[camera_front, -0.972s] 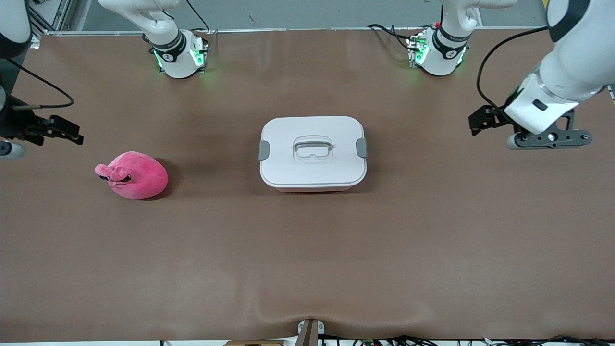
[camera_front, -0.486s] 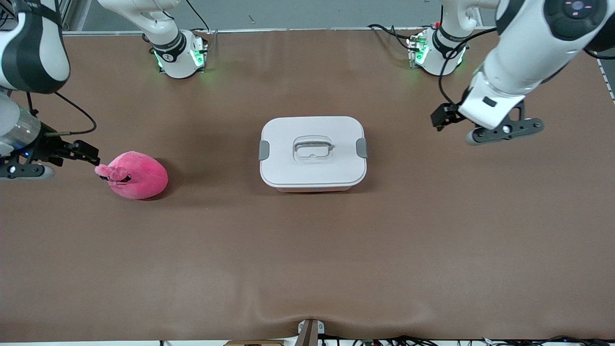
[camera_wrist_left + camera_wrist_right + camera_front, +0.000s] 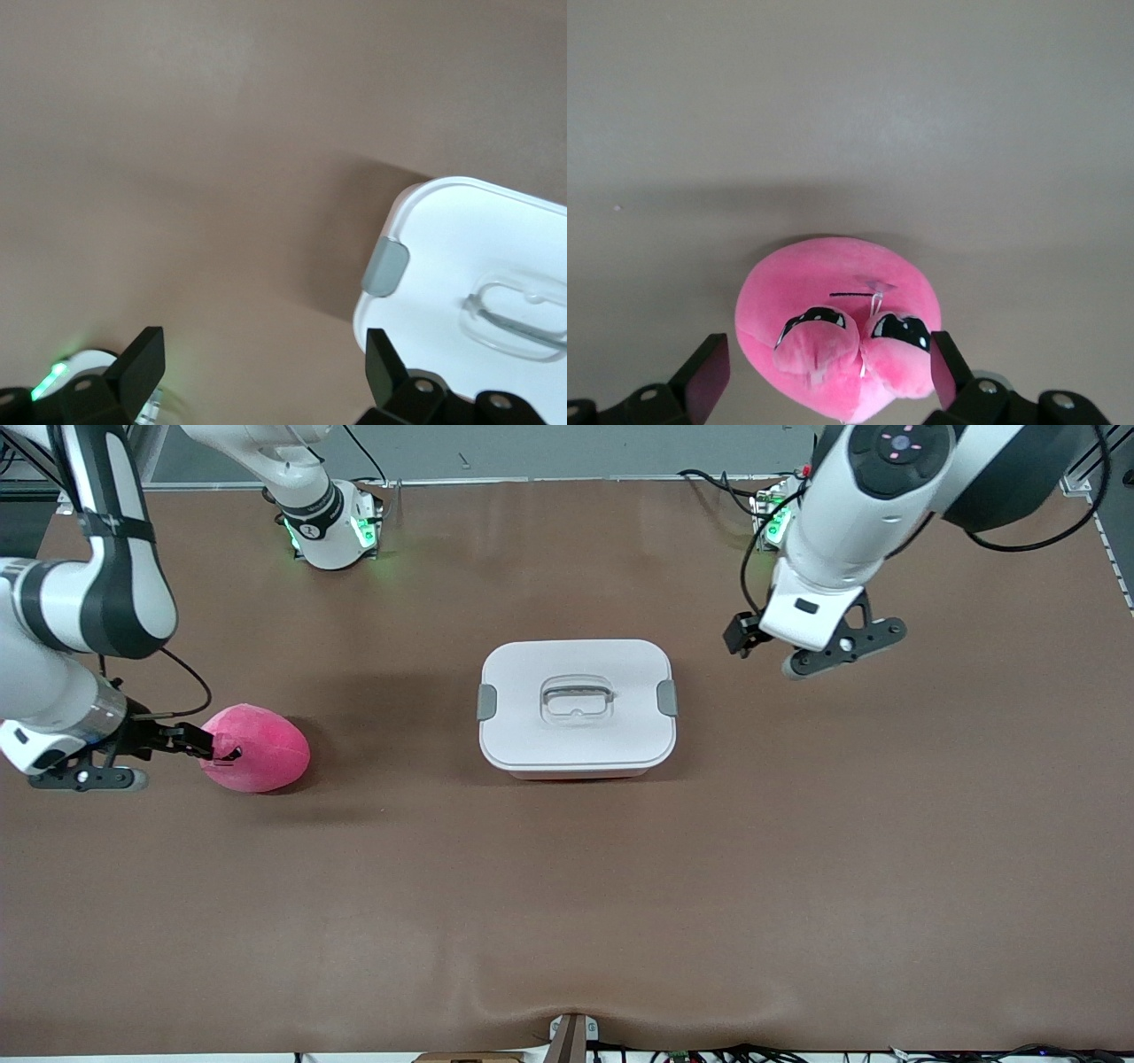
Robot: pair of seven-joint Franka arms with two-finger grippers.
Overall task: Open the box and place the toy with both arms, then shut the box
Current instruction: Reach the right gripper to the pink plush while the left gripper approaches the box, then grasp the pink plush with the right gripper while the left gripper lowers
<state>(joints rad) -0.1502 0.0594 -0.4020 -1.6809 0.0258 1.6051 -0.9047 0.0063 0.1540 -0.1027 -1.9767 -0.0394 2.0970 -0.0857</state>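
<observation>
The box (image 3: pixel 576 704) stands shut in the middle of the table, white lid on, grey clips at both ends, clear handle (image 3: pixel 577 698) on top. The pink toy (image 3: pixel 261 748) lies toward the right arm's end. My right gripper (image 3: pixel 205 746) is well above the toy's face end and open. In the right wrist view the toy (image 3: pixel 837 341) has its snout end toward the fingers (image 3: pixel 709 376). My left gripper (image 3: pixel 737 638) hangs open over the table beside the box's clip (image 3: pixel 666 697). The left wrist view shows the box (image 3: pixel 478 283) and that clip (image 3: pixel 385 268).
Both arm bases (image 3: pixel 330 531) (image 3: pixel 802 527) glow green along the table edge farthest from the front camera. Cables (image 3: pixel 709 1054) run along the nearest edge. Brown table (image 3: pixel 567 886) spreads wide in front of the box.
The right gripper came down and in toward the toy's face. The left gripper swung from the table's end toward the box. Both stayed open.
</observation>
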